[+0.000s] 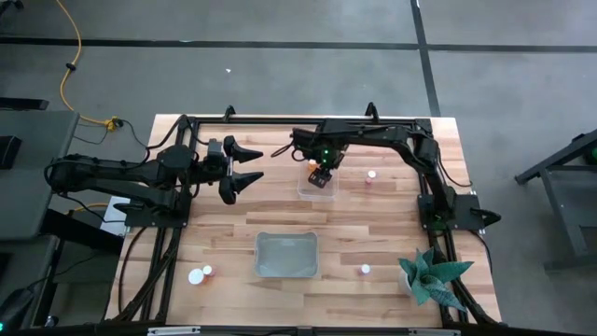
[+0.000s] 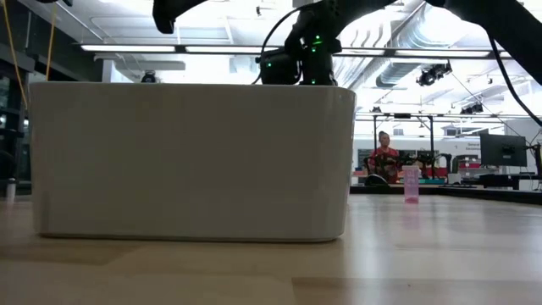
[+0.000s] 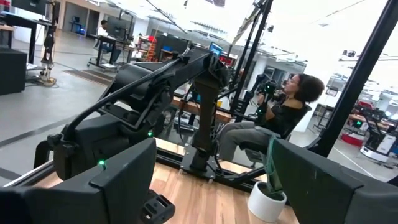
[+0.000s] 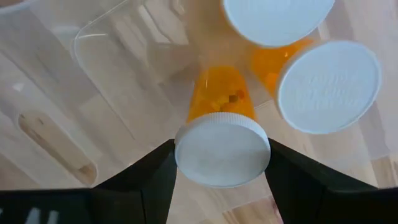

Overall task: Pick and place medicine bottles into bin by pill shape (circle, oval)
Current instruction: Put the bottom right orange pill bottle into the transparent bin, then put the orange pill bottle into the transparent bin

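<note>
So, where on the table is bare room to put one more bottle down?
Bare wood lies between the two bins: the far clear bin under the right end effector, crowded with bottles, and the near bin. More lies between the near bin and the bottle beside the plant. The near left corner holds two bottles.

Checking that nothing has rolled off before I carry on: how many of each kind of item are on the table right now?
medicine bottles: 7
bins: 2
potted plant: 1
Total: 10
</note>
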